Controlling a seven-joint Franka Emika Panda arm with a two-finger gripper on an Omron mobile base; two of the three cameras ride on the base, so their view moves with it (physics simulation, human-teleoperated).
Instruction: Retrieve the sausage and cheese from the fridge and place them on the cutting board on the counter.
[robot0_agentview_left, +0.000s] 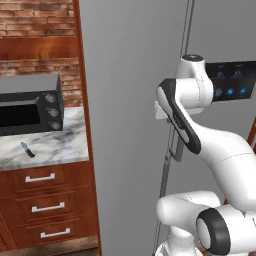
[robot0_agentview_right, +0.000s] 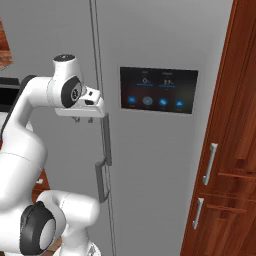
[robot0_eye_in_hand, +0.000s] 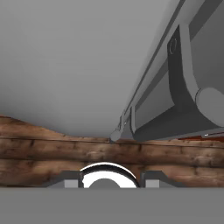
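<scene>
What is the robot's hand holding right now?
It can't be told. The gripper sits right at the top of the fridge door's handle, but a grip isn't visible.

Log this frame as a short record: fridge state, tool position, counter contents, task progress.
fridge: both doors shut
tool: up against a fridge door handle; grip unclear
counter: microwave and knife on it
cabinet: wooden, right of the fridge, shut
progress: nothing taken out yet
</scene>
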